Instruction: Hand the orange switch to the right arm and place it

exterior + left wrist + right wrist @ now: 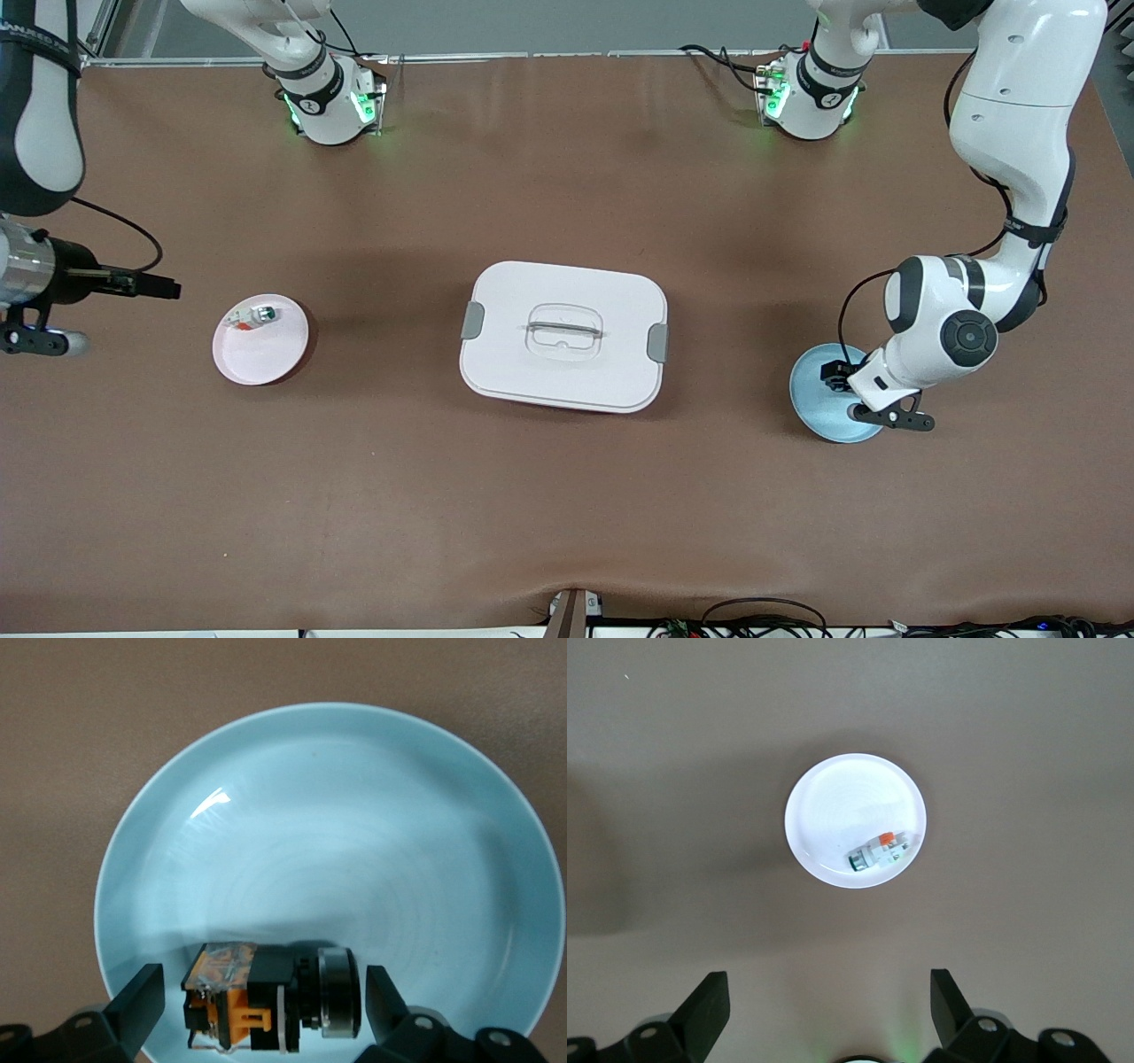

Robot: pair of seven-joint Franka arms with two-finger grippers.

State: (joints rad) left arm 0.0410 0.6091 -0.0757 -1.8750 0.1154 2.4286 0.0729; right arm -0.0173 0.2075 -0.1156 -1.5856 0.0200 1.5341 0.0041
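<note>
The orange switch [266, 1001], a black block with orange parts and a round metal-ringed end, lies on the light blue plate [354, 815] near its rim. My left gripper [264, 979] is low over that plate, open, with one finger on each side of the switch and small gaps to it. In the front view the plate [817, 408] sits at the left arm's end of the table, with the switch [833, 370] under the left gripper [842, 383]. My right gripper [164, 287] is open and empty [828, 983], high over the right arm's end of the table, where it is still moving.
A pale pink plate [266, 359] at the right arm's end holds a small whitish-green piece with an orange tip [251, 317]; plate [842, 806] and piece [877, 852] show in the right wrist view. A white lidded box [563, 337] with grey clips sits mid-table.
</note>
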